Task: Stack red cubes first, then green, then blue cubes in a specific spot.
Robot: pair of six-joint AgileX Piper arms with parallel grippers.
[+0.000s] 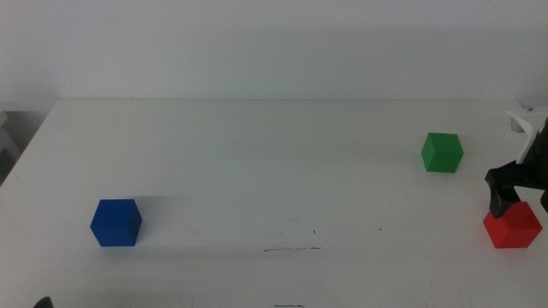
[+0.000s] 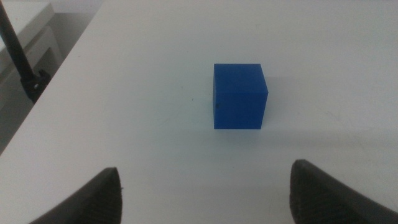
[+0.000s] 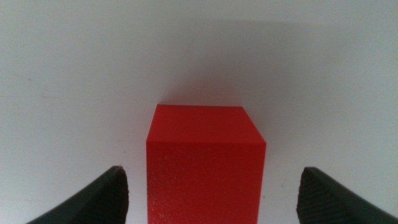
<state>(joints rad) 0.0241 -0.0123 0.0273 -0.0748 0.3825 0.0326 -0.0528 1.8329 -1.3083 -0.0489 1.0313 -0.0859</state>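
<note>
The red cube (image 1: pixel 514 229) rests on the white table near the right edge. My right gripper (image 1: pixel 521 204) hovers just over it, open. In the right wrist view the red cube (image 3: pixel 205 168) lies between the two spread jaws of the right gripper (image 3: pixel 211 177), touching neither. The green cube (image 1: pixel 442 152) sits farther back on the right. At the front left stands the blue cube (image 1: pixel 116 222). My left gripper (image 2: pixel 205 171) is open and short of the blue cube (image 2: pixel 240 96), holding nothing. The spot, a thin wavy pen stroke (image 1: pixel 291 250), lies at the front centre.
A tiny black speck (image 1: pixel 313 232) sits just above the stroke. A small dark rectangle outline (image 1: pixel 289 305) shows at the bottom edge. The table's left edge (image 2: pixel 59 68), with a dark pole (image 2: pixel 18 56) beyond it, is close to the blue cube.
</note>
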